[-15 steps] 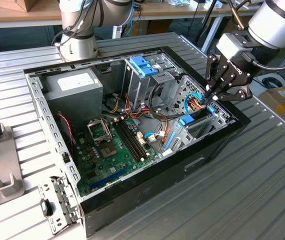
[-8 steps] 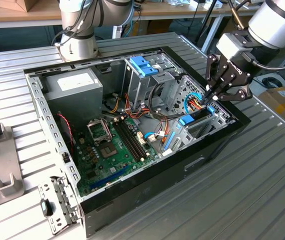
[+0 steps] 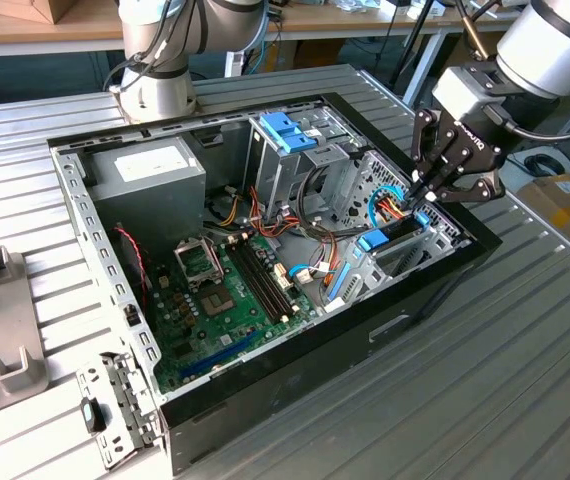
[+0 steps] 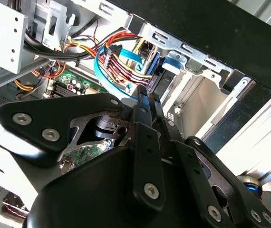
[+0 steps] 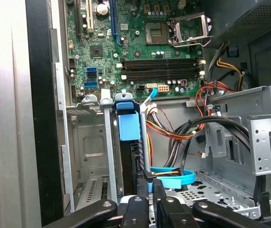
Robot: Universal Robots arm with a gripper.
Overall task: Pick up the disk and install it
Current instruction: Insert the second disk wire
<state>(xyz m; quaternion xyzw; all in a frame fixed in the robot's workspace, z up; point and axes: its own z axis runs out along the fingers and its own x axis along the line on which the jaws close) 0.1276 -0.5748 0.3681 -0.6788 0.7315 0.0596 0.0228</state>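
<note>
- The pincer (image 3: 431, 192) hovers with fingers drawn together, holding something thin, over the disk (image 3: 397, 238);
- the disk stands on edge in its bay;
- risk: fingers snagging the cables (image 3: 390, 205) just beside it.

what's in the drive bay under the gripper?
The disk stands on edge in the bay, its blue carrier handle up, cables beside it. The gripper hangs above and hides the disk's near end.
</note>
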